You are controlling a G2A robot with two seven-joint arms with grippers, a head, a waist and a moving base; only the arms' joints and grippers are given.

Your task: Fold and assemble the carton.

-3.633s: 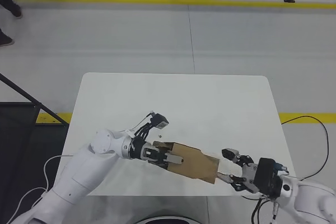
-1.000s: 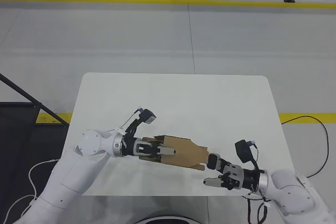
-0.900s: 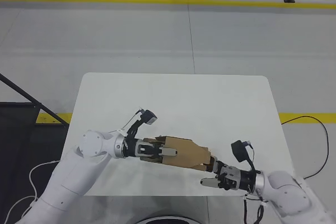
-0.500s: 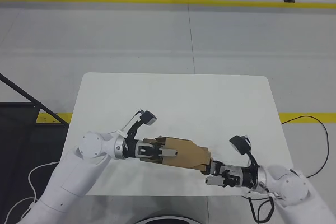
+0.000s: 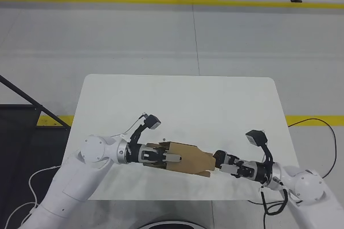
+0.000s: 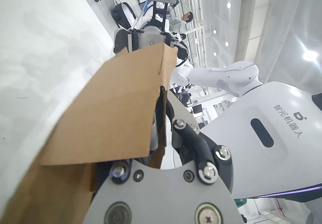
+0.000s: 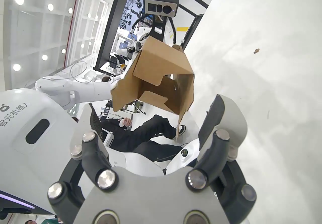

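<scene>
Left gripper (image 5: pixel 162 156): pinched onto the left end of the carton (image 5: pixel 189 160), with cardboard wall between its fingers.
Left-end flap: in the left wrist view, 1 flap of the carton (image 6: pixel 113 109) is bent across the front of the gripper; its free edge runs slanted.
Right gripper (image 5: pixel 223 162): fingers (image 7: pixel 221 114) spread wide. It is at the carton's right end, and I cannot tell whether it touches.
Right end of carton: in the right wrist view, the open mouth of the carton (image 7: pixel 161 59) faces the right gripper (image 7: pixel 156 106). 1 inner flap is folded partway in, and the lower corner of the mouth hangs between the 2 fingers.
Carton position: stretched lengthwise between the 2 grippers, near the front edge of the table (image 5: pixel 229 97) and about midway along it. It is held up off the surface.
Room to edges: the carton is well apart from the far edge and from both side edges. The front edge is the closest.
Scrap (image 7: pixel 256 51): a small brown bit on the tabletop, apart from the carton.
Beyond left edge: a black frame (image 5: pixel 17 91) stands beside the table.
Beyond right edge: a black cable (image 5: pixel 327 129) loops over the floor.
</scene>
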